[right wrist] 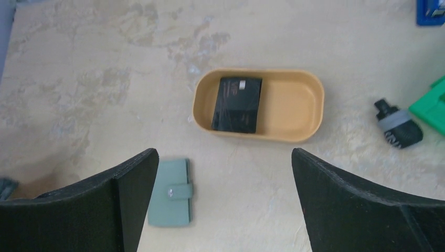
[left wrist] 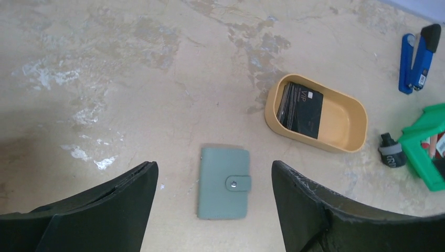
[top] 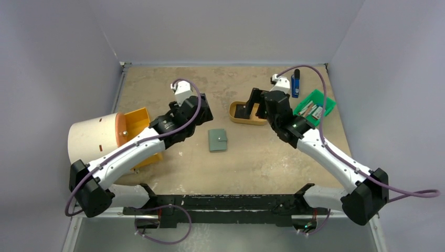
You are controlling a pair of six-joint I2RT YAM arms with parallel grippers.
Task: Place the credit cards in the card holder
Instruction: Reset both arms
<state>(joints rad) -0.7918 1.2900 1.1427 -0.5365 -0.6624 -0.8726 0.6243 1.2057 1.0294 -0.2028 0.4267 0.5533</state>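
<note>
The sage-green card holder [top: 218, 140] lies closed and snapped on the table between the arms; it also shows in the left wrist view [left wrist: 223, 182] and the right wrist view [right wrist: 169, 193]. Black credit cards [right wrist: 237, 104] lie stacked in the left end of a tan oval tray [right wrist: 309, 105], also seen from the left wrist: cards [left wrist: 302, 102], tray [left wrist: 346, 118]. My left gripper [top: 203, 111] [left wrist: 214, 167] is open and empty, above and left of the card holder. My right gripper [top: 256, 101] [right wrist: 224, 153] is open and empty, over the tray [top: 234, 116].
A blue stapler [top: 295, 83] [left wrist: 418, 58] and a green bin [top: 315, 107] [right wrist: 430, 105] stand at the back right. A small black-and-grey item [right wrist: 398, 126] [left wrist: 391, 151] lies between tray and bin. A cream cylinder [top: 94, 139] and yellow box [top: 137, 126] sit at the left.
</note>
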